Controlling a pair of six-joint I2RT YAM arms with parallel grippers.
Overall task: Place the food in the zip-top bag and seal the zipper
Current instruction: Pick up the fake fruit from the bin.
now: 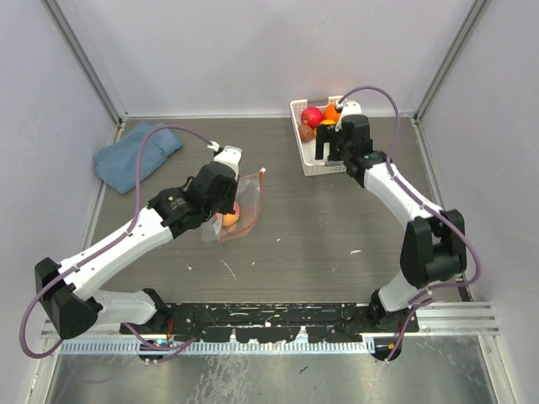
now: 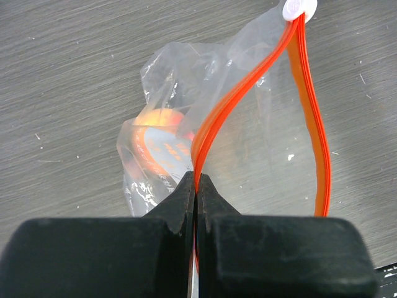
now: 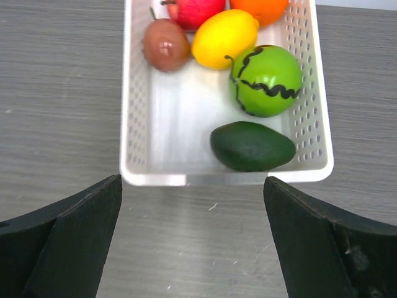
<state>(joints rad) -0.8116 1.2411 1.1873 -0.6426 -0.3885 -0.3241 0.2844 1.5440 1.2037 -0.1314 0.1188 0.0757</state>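
Bag [image 2: 267, 149]: centre frame, one fruit [image 2: 158, 127] inside.
Left gripper [image 2: 197, 184]: pinching zipper [image 2: 232, 102].
Right gripper [image 3: 192, 186]: spread wide at basket [image 3: 217, 179]; next, grab lemon [image 3: 224, 37].

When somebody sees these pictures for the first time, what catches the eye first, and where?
The red-orange zipper stands out: the left claw is shut on it, left of the table's middle, with one orange fruit inside the clear bag. Just right of the middle, a white basket holds colourful fruits, and the open right claw hangs before it.
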